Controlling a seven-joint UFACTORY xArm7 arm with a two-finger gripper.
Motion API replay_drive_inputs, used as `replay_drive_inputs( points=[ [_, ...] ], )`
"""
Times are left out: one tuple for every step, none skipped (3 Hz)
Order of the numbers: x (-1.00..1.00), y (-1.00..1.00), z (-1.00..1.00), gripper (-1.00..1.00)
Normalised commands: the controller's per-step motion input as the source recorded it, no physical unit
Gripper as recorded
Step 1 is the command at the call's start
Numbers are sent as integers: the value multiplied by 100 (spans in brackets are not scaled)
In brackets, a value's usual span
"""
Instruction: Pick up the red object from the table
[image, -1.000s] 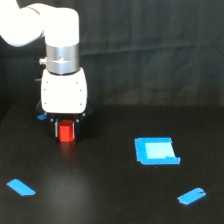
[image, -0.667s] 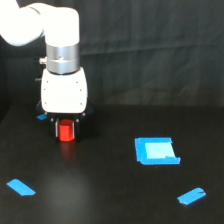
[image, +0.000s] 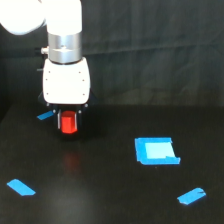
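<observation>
Red object (image: 68, 123) clamped in the gripper (image: 68, 125), raised above the table (image: 110, 200).
It could be dropped onto the bare table below if the grip is loosened.

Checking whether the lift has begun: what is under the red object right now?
Below the red object is bare black table with a faint red reflection. Its top is visible below the gripper, and the fingers are seen on either side.

No readable text, labels, brands or numbers appear anywhere: the white arm housing (image: 66, 82), blue tape pieces and black bench (image: 110, 200) are all unmarked.
</observation>
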Motion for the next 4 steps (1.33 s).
replay_drive_inputs(
  points=[
    [19,-11,98,-100],
    [29,3,93,-95],
    [19,-18,98,-93],
    [15,-2,96,-100]
  ],
)
